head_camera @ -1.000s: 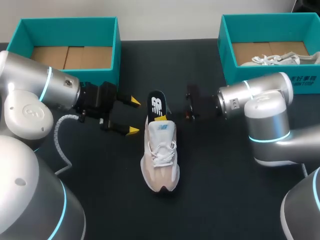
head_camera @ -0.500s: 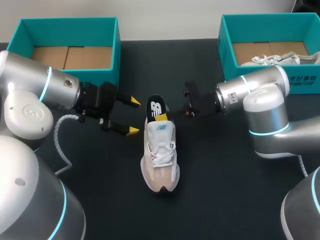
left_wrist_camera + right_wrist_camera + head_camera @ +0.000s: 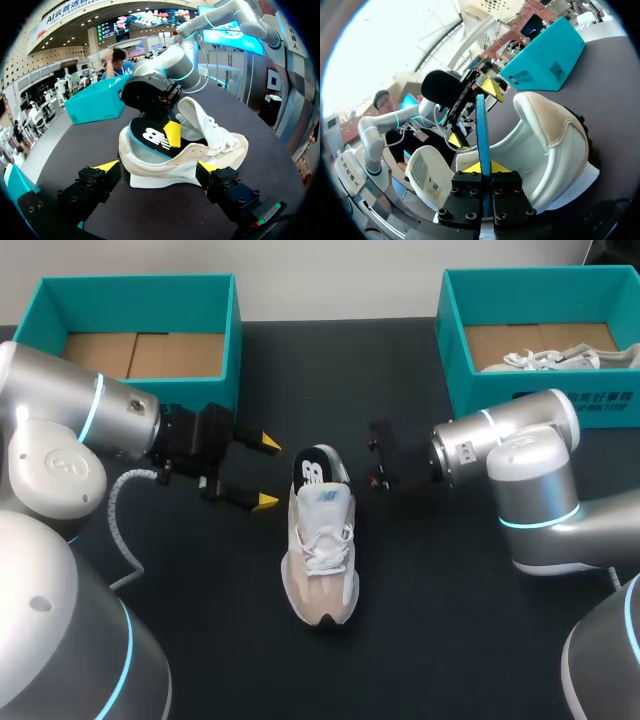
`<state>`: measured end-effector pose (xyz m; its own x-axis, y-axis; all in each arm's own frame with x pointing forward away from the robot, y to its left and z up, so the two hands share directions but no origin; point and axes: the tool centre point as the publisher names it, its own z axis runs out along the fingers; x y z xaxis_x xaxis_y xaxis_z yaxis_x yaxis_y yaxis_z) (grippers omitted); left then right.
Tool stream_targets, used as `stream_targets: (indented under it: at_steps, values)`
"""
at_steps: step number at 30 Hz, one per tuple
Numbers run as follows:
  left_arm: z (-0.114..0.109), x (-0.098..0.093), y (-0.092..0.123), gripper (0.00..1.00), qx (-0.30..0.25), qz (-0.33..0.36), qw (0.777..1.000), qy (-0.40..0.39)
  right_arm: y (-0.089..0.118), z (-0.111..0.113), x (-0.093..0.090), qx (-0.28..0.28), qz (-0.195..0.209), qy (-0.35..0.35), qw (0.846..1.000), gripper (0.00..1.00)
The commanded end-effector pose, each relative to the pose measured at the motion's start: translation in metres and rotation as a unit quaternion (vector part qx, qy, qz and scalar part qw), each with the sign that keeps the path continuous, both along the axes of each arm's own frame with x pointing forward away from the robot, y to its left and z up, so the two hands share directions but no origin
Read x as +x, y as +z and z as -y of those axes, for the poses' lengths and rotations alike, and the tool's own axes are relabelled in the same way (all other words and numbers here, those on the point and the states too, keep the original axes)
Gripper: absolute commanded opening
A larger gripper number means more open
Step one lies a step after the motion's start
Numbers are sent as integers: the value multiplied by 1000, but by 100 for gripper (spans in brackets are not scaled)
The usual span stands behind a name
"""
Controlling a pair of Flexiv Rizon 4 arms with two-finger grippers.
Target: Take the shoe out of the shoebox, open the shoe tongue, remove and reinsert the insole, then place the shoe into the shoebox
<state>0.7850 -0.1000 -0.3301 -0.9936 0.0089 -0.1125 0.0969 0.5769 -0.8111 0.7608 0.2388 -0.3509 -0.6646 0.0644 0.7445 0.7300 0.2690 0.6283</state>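
In the head view, the white and beige lace-up sneaker (image 3: 321, 545) lies on the black table (image 3: 450, 620), between my two arms, outside both boxes. A black foam insole (image 3: 313, 468) with a white logo sticks up out of its heel opening. My left gripper (image 3: 266, 473) sits just beside the heel, its yellow tips spread wide and holding nothing. My right gripper (image 3: 378, 455) is at the other side of the heel; its tips are hidden here. One teal cardboard box (image 3: 140, 290) stands at the far left, and another teal cardboard box (image 3: 452, 340) at the far right holds a second white shoe (image 3: 550, 358).

In the left wrist view, the sneaker (image 3: 220, 150) lies just ahead of my left gripper (image 3: 157, 167), whose fingers stand apart. The insole (image 3: 152, 137) juts from the heel.

In the right wrist view, my right gripper (image 3: 484, 167) is clamped on the insole (image 3: 481, 125), seen edge-on as a thin blue strip. The sneaker (image 3: 550, 135) lies beside it, and the left gripper (image 3: 470, 114) is beyond.
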Motion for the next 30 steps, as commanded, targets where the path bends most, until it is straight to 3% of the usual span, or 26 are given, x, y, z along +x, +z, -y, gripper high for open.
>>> stream_targets:
  at_steps: [1,6,11,14,18,21,30]
  values:
    - [1,0,0,100,2,0,1000,0,4,0,2,-5,8,-3,1000,17]
    - [1,0,0,100,2,0,1000,0,15,0,8,-8,23,-4,1000,29]
    - [1,0,0,100,2,0,1000,0,23,0,17,-12,38,-3,999,30]
    - [1,0,0,100,2,0,1000,0,22,-1,22,-14,39,1,999,27]
    - [1,0,0,100,2,0,1000,0,17,-1,24,-15,31,4,999,8]
    - [1,0,0,100,2,0,1000,0,13,-1,22,-13,22,6,1000,0]
    - [1,0,0,100,2,0,1000,0,1,-3,2,-18,-10,16,1000,0]
